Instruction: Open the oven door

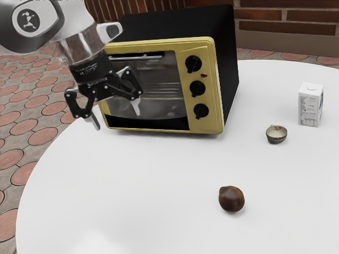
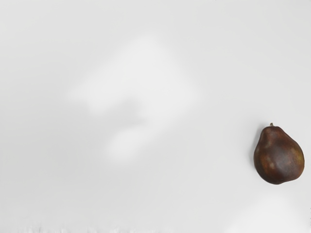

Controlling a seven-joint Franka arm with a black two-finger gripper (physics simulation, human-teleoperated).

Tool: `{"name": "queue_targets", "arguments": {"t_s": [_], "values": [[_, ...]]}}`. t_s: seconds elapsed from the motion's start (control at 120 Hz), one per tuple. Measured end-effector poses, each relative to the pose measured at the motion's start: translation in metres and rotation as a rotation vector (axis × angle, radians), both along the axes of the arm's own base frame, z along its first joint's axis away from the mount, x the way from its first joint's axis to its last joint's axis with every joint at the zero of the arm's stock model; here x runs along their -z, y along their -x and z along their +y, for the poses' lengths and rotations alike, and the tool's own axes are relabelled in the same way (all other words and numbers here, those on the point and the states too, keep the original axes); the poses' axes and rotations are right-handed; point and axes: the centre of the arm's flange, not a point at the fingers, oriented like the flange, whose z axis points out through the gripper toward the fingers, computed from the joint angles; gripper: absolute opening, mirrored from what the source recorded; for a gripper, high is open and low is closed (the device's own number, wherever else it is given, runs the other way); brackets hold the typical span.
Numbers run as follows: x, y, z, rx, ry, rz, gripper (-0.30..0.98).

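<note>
A black two-finger end effector (image 1: 117, 120) hangs before a yellow-and-black toaster oven (image 1: 213, 71), its fingers spread wide with nothing between them. The oven stands on a round white surface (image 1: 159, 185), toward the back. Its glass door (image 1: 161, 90), the part to be opened, is set in the yellow front beside three black knobs (image 1: 197, 88); a slim metal handle (image 1: 145, 57) runs along the door's top edge. The door looks shut, so the opening itself seems all to be done: reaching the handle, getting a hold or hooking it, then drawing the door outward and down, judging by that top handle. The exterior view gives the oven, the end effector and, toward that view's right, a small bowl (image 1: 276, 136) and a white carton (image 1: 309, 108). Nearer the camera lies a brown fruit (image 1: 231, 199). The wrist view looks down on the white surface and adds what the exterior view leaves vague: the fruit's pear shape, its short stem (image 2: 271, 124) and its mottled reddish-brown skin, with soft pale patches of light nearby.
</note>
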Motion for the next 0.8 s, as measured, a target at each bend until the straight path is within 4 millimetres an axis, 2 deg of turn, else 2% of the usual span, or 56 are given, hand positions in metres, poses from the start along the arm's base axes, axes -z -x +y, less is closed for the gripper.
{"name": "queue_targets", "arguments": {"t_s": [0.125,0.175,0.258,0.342,0.442,0.508,0.633,0.742,0.8], "values": [[0.003,0.003,0.005,-0.247,0.021,0.045,0.69],[0.023,0.004,0.011,-0.342,0.022,0.100,0.69],[0.041,-0.002,0.027,-0.502,0.016,0.151,0.69],[0.011,-0.045,0.050,-0.662,0.012,0.053,0.69],[-0.004,-0.066,0.082,-0.822,0.036,-0.060,0.69],[-0.006,-0.078,0.100,-0.912,0.059,-0.125,0.69],[-0.004,-0.109,0.113,-1.011,0.103,-0.237,0.69],[-0.001,-0.124,0.145,-1.103,0.125,-0.310,0.69],[0.000,-0.133,0.153,-1.133,0.143,-0.347,0.69]]}}
